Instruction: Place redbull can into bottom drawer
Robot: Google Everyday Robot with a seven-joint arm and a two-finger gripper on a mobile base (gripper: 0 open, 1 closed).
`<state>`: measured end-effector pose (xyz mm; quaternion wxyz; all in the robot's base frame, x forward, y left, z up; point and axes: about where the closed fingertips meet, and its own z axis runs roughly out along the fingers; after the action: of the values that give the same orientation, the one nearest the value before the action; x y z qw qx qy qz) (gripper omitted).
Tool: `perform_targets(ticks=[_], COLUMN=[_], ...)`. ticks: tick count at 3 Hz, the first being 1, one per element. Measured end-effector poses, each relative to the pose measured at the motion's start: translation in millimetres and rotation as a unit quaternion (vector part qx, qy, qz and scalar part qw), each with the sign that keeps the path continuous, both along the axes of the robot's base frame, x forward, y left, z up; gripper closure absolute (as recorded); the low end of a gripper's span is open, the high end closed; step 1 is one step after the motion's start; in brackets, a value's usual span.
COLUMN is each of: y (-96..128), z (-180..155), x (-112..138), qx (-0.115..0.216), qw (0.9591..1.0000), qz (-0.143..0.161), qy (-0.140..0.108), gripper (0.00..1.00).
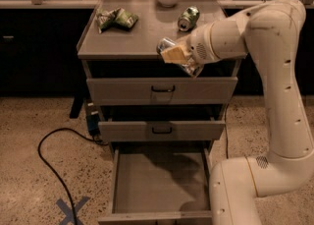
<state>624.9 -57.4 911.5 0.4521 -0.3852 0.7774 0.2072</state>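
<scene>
One camera view covers everything. The pincer (175,54), on the white arm that reaches in from the right, sits at centre frame and is closed on the slim silvery-grey redbull can (165,46). The can is held tilted in the air at the front edge of the grey cabinet's counter (135,42).

The deep grey bottom drawer (157,180) stands open in the lower middle of the frame, well below the can. The can has to clear the two shut upper drawers on the way down, and a straight drop would likely strike their fronts.

Letting go from this height risks a bounce out onto the speckled floor. The grip looks slanted on a smooth round body, so the can may slip. The robot's white base (235,194) crowds the drawer's right side and narrows the approach.
</scene>
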Motion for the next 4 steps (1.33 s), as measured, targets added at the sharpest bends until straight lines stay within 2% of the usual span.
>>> perform_targets(ticks=[1,2,3,4], y=[-33.7,-76.6,-102.2,-102.2], z=[-49.2,-100.8,-150.3,-150.2], x=[-21.6,-43.0,-58.8,-58.7], qx=[0.029,0.053,0.086,0.086], qw=[0.9994,0.9972,0.9923,0.9923], qz=[-0.011,-0.036,-0.049,-0.049], qy=[0.015,0.039,0.075,0.075], gripper=[1.00,1.00,1.00,1.00])
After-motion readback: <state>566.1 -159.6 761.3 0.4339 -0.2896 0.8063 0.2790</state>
